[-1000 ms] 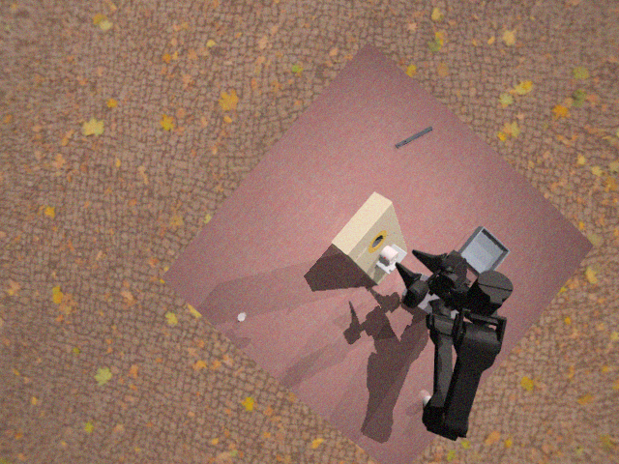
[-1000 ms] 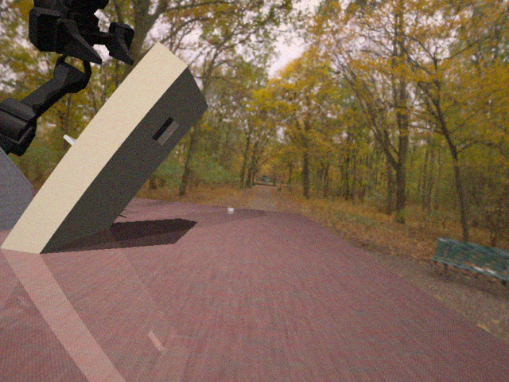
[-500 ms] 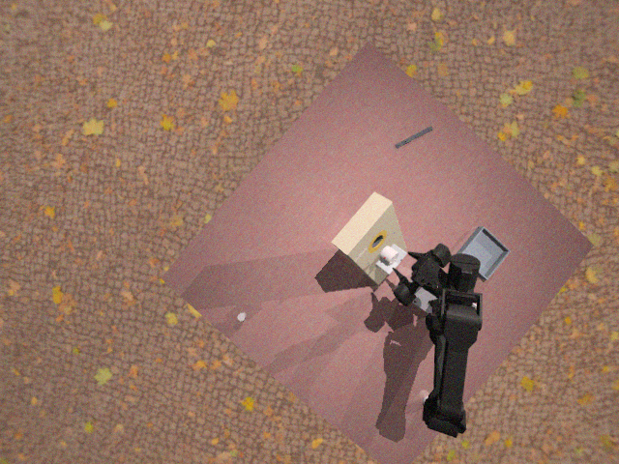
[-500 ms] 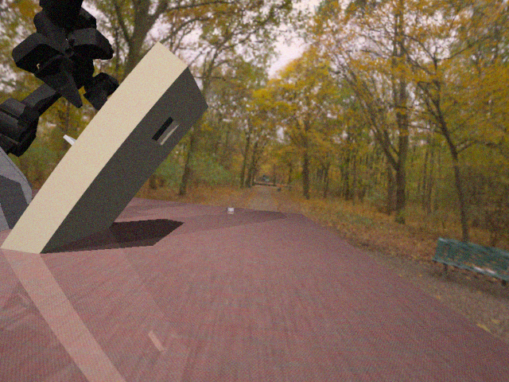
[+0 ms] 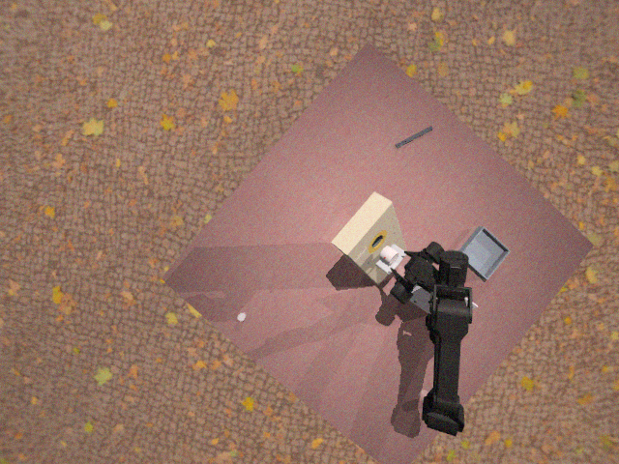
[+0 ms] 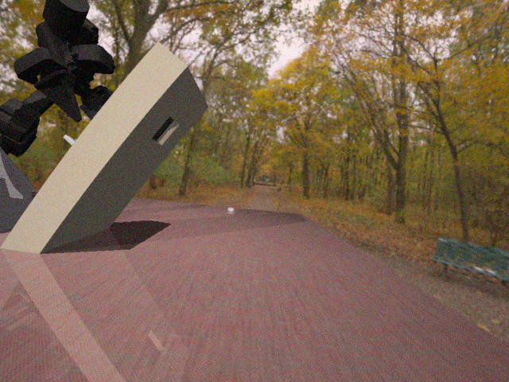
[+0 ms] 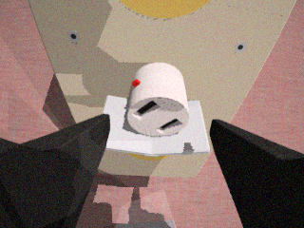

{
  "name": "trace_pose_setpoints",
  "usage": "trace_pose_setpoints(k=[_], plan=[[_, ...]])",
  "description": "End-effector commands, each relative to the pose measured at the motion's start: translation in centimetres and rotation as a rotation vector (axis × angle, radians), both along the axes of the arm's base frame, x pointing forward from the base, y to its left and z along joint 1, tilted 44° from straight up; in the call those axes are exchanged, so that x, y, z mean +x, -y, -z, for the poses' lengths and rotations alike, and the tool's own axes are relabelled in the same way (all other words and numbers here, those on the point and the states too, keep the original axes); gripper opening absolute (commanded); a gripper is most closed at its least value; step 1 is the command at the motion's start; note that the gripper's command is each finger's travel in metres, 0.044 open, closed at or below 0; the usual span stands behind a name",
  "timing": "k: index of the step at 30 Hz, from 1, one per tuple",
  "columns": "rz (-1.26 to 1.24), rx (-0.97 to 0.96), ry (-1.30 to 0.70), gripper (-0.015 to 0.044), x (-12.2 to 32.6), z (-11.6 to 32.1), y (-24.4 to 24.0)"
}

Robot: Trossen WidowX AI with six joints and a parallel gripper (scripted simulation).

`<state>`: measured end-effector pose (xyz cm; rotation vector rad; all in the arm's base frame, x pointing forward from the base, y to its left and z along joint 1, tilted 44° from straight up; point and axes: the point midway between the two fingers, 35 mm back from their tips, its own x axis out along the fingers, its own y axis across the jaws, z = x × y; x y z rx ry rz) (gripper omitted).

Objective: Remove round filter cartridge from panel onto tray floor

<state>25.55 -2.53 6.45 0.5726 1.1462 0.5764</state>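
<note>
Claw (image 5: pixel 397 261) (image 6: pixel 83 118) (image 7: pixel 161 123) wide, cartridge (image 5: pixel 389 255) (image 7: pixel 157 102) between tips, ungripped.
Cartridge out, on white ledge (image 5: pixel 384 266) (image 7: pixel 157 142) jutting from panel (image 5: pixel 362 219) (image 6: pixel 102 135) (image 7: pixel 176 43); likely lining up a grasp.

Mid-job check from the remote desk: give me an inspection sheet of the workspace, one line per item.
Surface: reddish mat, shadows across it.
Filter cartridge: out of the hole, on a white ledge at the panel's face, slots showing.
Service panel: leaning; yellow-ringed hole open.
Tray: on the mat, no cartridge seen inside.
Clutter: dark bar; small white piece.
Gripper: open, fingers either side of the cartridge, not gripping.
Cables: nothing seen.
Surroundings: leaf-strewn paving, trees, green bench.
</note>
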Motion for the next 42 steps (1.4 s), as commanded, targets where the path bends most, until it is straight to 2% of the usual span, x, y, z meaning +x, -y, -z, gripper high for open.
trace_pose_setpoints(k=[1, 22, 25, 33, 39, 42], plan=[[0.001, -0.001, -0.006, 0.0305, 0.1, 0.6, -0.5], [0.000, 0.002, -0.004, 0.0305, 0.9, 2.5, -2.7], [-0.004, -0.004, -0.002, 0.0226, 0.9, 2.3, -2.4], [-0.004, -0.004, -0.002, 0.0173, 0.9, 2.3, -2.4], [-0.003, -0.004, -0.002, 0.0015, 1.3, 2.0, -2.2], [-0.003, -0.002, -0.003, 0.0000, 2.1, 1.4, -1.8]])
